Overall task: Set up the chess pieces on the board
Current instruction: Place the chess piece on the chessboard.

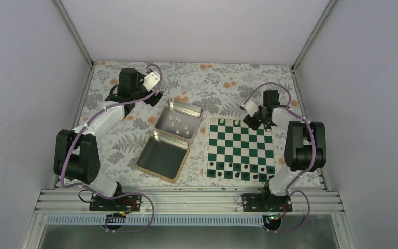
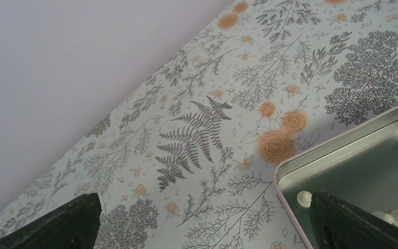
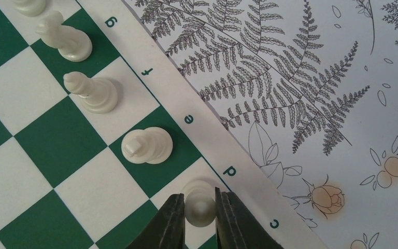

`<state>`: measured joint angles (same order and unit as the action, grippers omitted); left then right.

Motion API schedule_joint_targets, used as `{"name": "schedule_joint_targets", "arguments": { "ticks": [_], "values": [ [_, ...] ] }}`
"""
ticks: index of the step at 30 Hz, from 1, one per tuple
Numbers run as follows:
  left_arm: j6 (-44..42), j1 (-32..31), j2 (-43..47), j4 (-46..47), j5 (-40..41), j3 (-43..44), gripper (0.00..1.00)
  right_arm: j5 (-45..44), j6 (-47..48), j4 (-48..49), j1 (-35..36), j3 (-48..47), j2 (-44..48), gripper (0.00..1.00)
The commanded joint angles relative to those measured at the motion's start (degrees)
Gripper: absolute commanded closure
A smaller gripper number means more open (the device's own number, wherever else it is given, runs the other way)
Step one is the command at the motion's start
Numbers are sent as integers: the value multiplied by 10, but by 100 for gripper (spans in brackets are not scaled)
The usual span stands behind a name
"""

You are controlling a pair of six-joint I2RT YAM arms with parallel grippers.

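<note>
**Grip on a white piece at the board's far edge**

Fingers of the right gripper press against both sides of a white piece, which stands upright on the d square of the board, in its edge row. Three more chess pieces stand beside it on e, f and g. Dark pieces fill the near rows. Well to the left, the left gripper hangs spread wide and empty over the rim of the tin, where more white pieces lie.

Board green-white checkered; chess pieces cream.
</note>
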<state>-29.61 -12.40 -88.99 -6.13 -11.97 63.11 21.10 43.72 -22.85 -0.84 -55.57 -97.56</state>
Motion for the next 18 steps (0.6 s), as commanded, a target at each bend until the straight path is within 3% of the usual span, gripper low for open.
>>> {"name": "schedule_joint_targets", "arguments": {
  "ticks": [1, 7, 14, 18],
  "values": [
    [-9, -4, -9, 1, 5, 14, 0, -1, 11, -7, -3, 1, 10, 81],
    [-10, -4, -8, 2, 6, 13, 0, -3, 15, -13, -5, -2, 32, 63],
    [-11, -4, -5, 3, 8, 13, 0, 5, 6, -64, 5, -75, 83, 59],
    [-9, -4, -3, 2, 8, 14, 0, 6, -7, -111, 54, -161, 74, 58]
  ]
}}
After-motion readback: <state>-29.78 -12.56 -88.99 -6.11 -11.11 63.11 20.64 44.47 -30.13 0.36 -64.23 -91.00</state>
